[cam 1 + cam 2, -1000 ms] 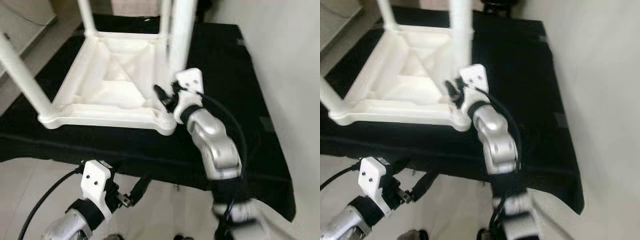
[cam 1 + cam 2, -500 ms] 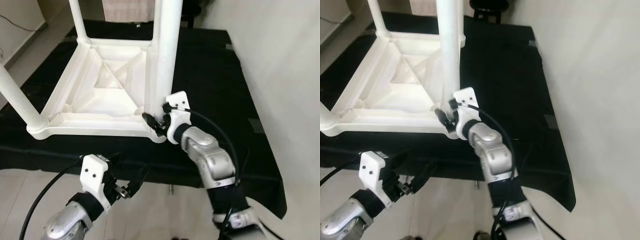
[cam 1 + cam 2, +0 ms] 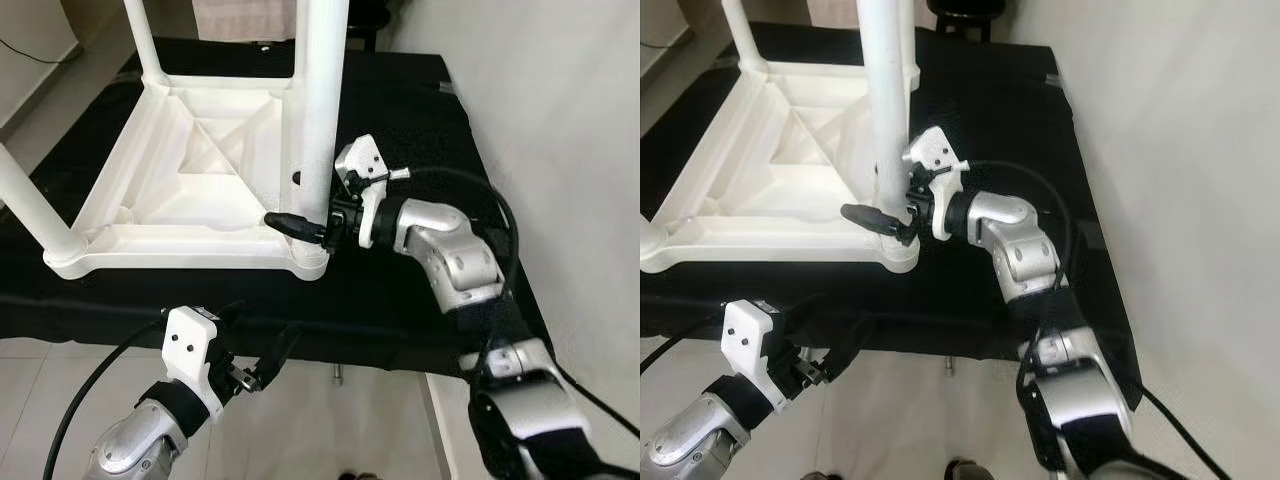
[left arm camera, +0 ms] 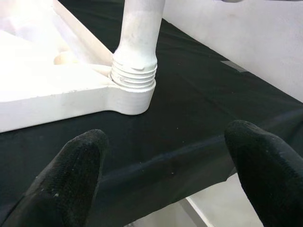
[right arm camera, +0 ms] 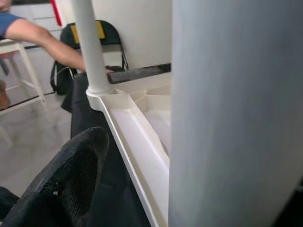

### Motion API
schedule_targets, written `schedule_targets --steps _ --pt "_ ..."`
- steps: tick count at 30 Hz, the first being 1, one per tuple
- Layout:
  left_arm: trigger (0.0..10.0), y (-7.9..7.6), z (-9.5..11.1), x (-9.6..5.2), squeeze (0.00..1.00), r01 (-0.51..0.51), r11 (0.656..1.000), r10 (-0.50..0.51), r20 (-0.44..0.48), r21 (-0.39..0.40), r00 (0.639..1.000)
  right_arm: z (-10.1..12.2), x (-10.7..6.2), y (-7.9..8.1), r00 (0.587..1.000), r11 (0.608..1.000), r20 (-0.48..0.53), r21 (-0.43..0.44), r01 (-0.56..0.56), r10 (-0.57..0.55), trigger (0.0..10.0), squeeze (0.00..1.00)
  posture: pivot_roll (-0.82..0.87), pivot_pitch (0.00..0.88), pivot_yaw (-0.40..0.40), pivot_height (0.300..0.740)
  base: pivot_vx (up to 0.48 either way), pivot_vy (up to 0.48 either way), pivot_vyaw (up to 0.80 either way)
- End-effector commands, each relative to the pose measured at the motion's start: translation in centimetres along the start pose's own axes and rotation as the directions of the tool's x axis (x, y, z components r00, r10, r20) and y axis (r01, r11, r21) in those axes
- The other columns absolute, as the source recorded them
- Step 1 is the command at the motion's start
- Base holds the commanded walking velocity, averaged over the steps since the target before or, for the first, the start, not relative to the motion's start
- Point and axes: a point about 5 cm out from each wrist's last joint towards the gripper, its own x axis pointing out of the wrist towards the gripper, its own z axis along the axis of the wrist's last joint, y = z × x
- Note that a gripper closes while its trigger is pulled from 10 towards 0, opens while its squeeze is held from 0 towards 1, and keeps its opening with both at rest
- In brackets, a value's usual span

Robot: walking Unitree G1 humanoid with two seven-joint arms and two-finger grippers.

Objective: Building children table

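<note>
Black cloth [image 3: 420, 300] over a worktop, pale wall [image 3: 560, 120] close on the right, tiled floor [image 3: 60, 400] below the near edge.

From the head views: upside down on the cloth, the white children's table [image 3: 215, 190]. Rests on its top, ribbed underside up, legs standing upright with their long axes vertical. At the near right corner, the near right leg [image 3: 320, 90]. Low against it, the right gripper [image 3: 295, 215], reaching in sideways from the wall side. Shows one black finger [image 3: 285, 221] across the front of the leg just above the corner socket; the other hidden behind the leg. Down below the cloth's near edge, the left gripper [image 3: 262, 368], out over the floor and apart from the table.

From the left wrist view: two fingers [image 4: 71, 175] spread wide, holding nothing. Beyond them, a detail missing from the head views: a threaded collar [image 4: 134, 75] where a leg meets its corner socket.

From the right wrist view: near right leg very close, one finger [image 5: 71, 175] set off from it by a visible gap, so parted and not clamped. Farther back, another leg [image 5: 90, 47] at the frame's far corner, a person's arm [image 5: 52, 45] in a blue sleeve, and a chair [image 5: 102, 35] with yellow patches on its dark back.
</note>
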Motion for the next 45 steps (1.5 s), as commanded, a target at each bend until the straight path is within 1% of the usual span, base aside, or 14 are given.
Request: schedule_targets --steps 1,2,3,14,17,19,21,25,31,32,34,35,44,45 --pt "10.0 0.0 -0.5 -0.2 0.00 -0.008 1.000 0.008 -0.015 -0.003 1.000 -0.1 0.4 0.2 0.998 0.998 0.024 0.008 -0.063 0.062 2.7 0.00 0.01 0.123 -0.066 0.740 0.000 0.000 0.00" --pt "10.0 0.0 -0.5 -0.2 0.00 -0.008 1.000 0.008 -0.015 -0.003 1.000 -0.1 0.4 0.2 0.998 0.998 0.024 0.008 -0.063 0.062 2.7 0.00 0.01 0.123 -0.066 0.740 0.000 0.000 0.00" --pt "10.0 0.0 -0.6 -0.3 0.00 -0.012 1.000 0.012 -0.015 -0.001 1.000 -0.2 0.4 0.3 0.993 0.994 0.031 0.011 -0.112 0.112 0.0 0.00 0.02 0.122 -0.068 0.740 0.000 0.000 0.00" --pt "10.0 -0.4 -0.5 -0.5 0.00 -0.012 1.000 0.012 -0.013 -0.008 1.000 -1.5 -0.3 0.4 0.987 0.987 0.019 0.027 -0.157 0.157 0.0 0.00 0.01 0.135 -0.073 0.740 0.000 0.000 0.00" --pt "10.0 -0.4 -0.4 -0.7 0.00 -0.012 1.000 0.012 -0.011 -0.009 1.000 -3.1 -0.6 0.2 0.998 0.994 -0.023 0.090 0.062 -0.060 0.0 0.00 0.01 0.148 -0.086 0.740 0.000 0.000 0.00" --pt "10.0 -0.3 -0.4 -0.8 0.00 -0.012 1.000 0.012 -0.013 -0.009 1.000 -5.8 -1.4 -0.5 0.737 0.705 -0.142 0.220 0.675 -0.661 0.0 0.00 0.00 0.153 -0.098 0.740 0.000 0.000 0.00" --pt "10.0 -0.2 -0.4 -0.8 0.00 -0.013 1.000 0.013 -0.012 -0.009 1.000 -7.6 -2.6 1.2 0.650 0.626 -0.246 0.175 0.760 -0.719 0.0 0.00 0.00 0.159 -0.096 0.740 0.000 0.000 0.00" --pt "10.0 0.1 -0.4 -0.7 0.00 -0.015 1.000 0.015 -0.011 -0.008 1.000 -9.0 -2.1 6.1 0.753 0.741 -0.291 0.176 0.648 -0.590 0.0 0.00 -0.03 0.149 -0.074 0.740 0.000 0.000 0.00" --pt "10.0 0.3 -0.5 -0.3 0.00 -0.012 1.000 0.012 -0.007 -0.011 1.000 -8.9 -1.5 5.0 0.769 0.760 -0.268 0.163 0.629 -0.580 0.0 0.00 -0.02 0.129 -0.079 0.740 0.000 0.000 0.00" --pt "10.0 0.4 -0.5 -0.1 0.00 -0.015 1.000 0.015 -0.003 -0.010 1.000 -8.7 -1.2 4.7 0.774 0.765 -0.266 0.164 0.623 -0.574 7.8 0.00 -0.02 0.132 -0.083 0.740 0.000 0.000 0.00" --pt "10.0 0.5 -0.5 0.0 0.00 -0.025 1.000 0.025 0.002 -0.007 1.000 -8.4 -0.2 4.7 0.840 0.817 -0.247 0.218 0.534 -0.483 10.0 0.00 -0.02 0.129 -0.086 0.740 0.000 0.000 0.00" --pt "10.0 0.6 -0.5 0.0 0.00 -0.030 1.000 0.030 0.004 -0.007 1.000 -7.8 0.2 4.9 0.863 0.838 -0.230 0.227 0.497 -0.449 10.0 1.00 -0.01 0.130 -0.087 0.740 0.000 0.000 0.00" --pt "10.0 0.6 -0.7 0.3 0.00 -0.004 0.999 0.004 -0.012 -0.047 1.000 -3.5 1.0 4.1 0.994 0.981 -0.029 0.157 0.110 -0.106 10.0 1.00 0.00 0.123 -0.094 0.740 0.000 0.000 0.00" --pt "10.0 0.5 -0.7 0.3 0.00 -0.004 0.999 0.003 -0.012 -0.047 1.000 -3.3 1.0 3.9 0.997 0.987 -0.019 0.145 0.075 -0.073 10.0 0.77 0.00 0.122 -0.094 0.740 0.000 0.000 0.00"
